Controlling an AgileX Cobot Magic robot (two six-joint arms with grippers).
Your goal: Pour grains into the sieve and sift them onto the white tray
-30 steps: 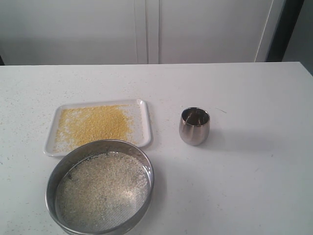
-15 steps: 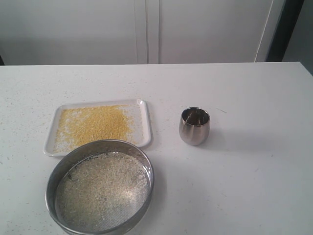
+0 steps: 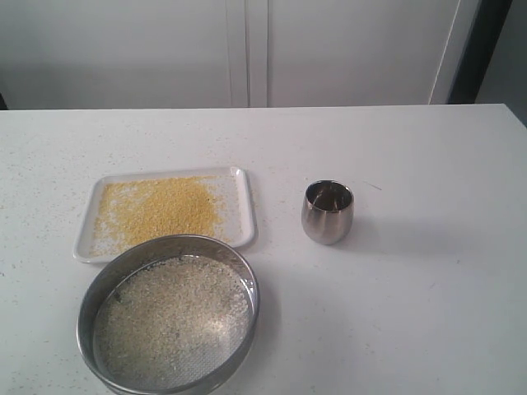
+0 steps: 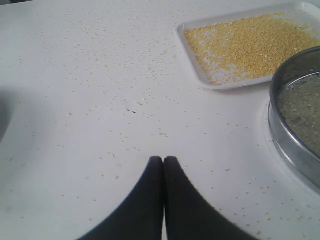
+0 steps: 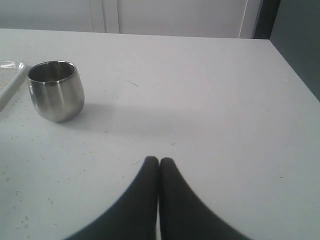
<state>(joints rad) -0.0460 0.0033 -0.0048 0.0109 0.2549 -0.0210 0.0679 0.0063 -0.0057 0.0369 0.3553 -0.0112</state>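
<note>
A: As the table (image 3: pixel 428 288) reads left to right, what is listed?
B: Left gripper (image 4: pixel 163 160): fingers pressed together, empty. Tray (image 3: pixel 246 216): yellow grains (image 3: pixel 160 207) spread across it. Sieve (image 3: pixel 169 244): just beside the tray's near edge, whitish grains on its mesh. Cup (image 3: pixel 327 212): upright, well apart. Right gripper (image 5: pixel 159 161): likewise closed, empty.
A: Handling note?
B: Sifting looks finished. For any further pass, grip the sieve's rim, keep it level over the tray, shake gently.

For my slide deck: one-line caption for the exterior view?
Whitish grains lie in the round steel sieve beside a white rectangular tray of golden granules; a small steel cup stands apart.
</note>
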